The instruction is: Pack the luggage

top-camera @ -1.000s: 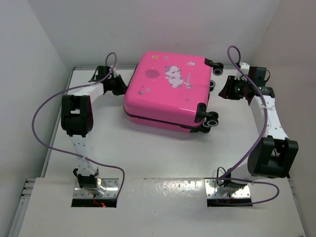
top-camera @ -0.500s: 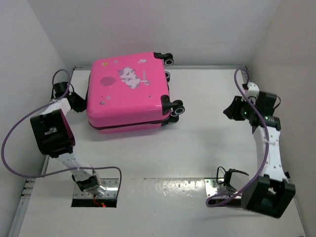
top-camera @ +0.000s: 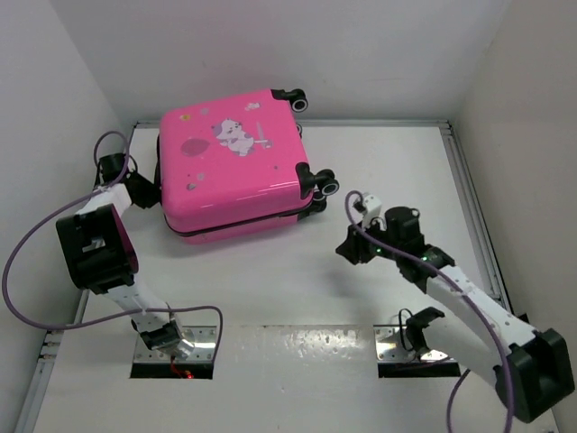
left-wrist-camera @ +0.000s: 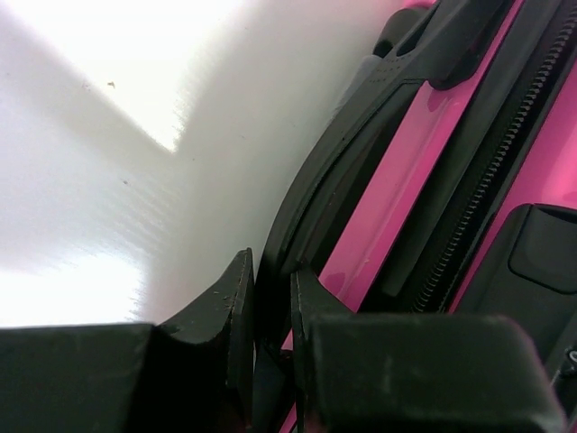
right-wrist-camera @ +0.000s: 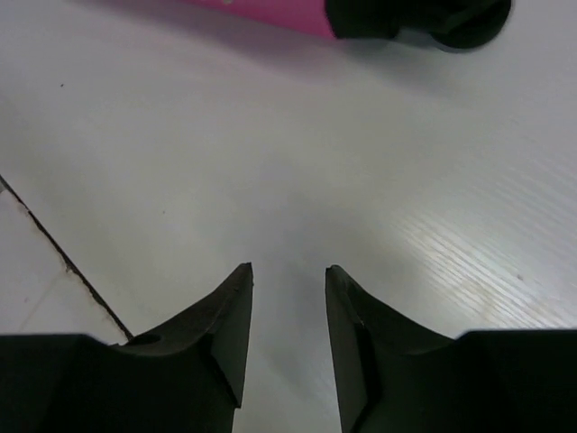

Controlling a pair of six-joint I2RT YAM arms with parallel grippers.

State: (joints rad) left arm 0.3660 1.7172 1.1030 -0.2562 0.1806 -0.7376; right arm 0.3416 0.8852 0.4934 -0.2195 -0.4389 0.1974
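**Item 1, luggage** [top-camera: 233, 162]: pink hard shell, closed, lay flat on the far-left part of the table [top-camera: 270, 289]. Its far edge lay near the back wall [top-camera: 361, 54] and its left edge near the table's left rim. Four black wheels [top-camera: 325, 184] projected from its right side.

**Item 2, left gripper** [top-camera: 141, 190]: stood at the case's left edge, close to the left wall [top-camera: 45, 135], with little room on that side. In the wrist view the gripper [left-wrist-camera: 270, 334] had its fingers [left-wrist-camera: 230, 316] drawn narrow, pinching the black handle [left-wrist-camera: 334, 180] beside the zipper [left-wrist-camera: 491, 180].

**Item 3, right gripper** [top-camera: 352, 247]: hung over bare table just right of the case's near-right corner, apart from it. In its wrist view the gripper [right-wrist-camera: 288, 271] showed its fingers [right-wrist-camera: 230, 316] parted by a narrow gap, holding nothing. One wheel [right-wrist-camera: 460, 23] and a strip of pink shell sat at the top edge, and a dark seam [right-wrist-camera: 63, 257] crossed the lower left.

**Item 4, open room**: the table's right half and the near strip in front of the case showed bare surface up to the right wall [top-camera: 532, 135].
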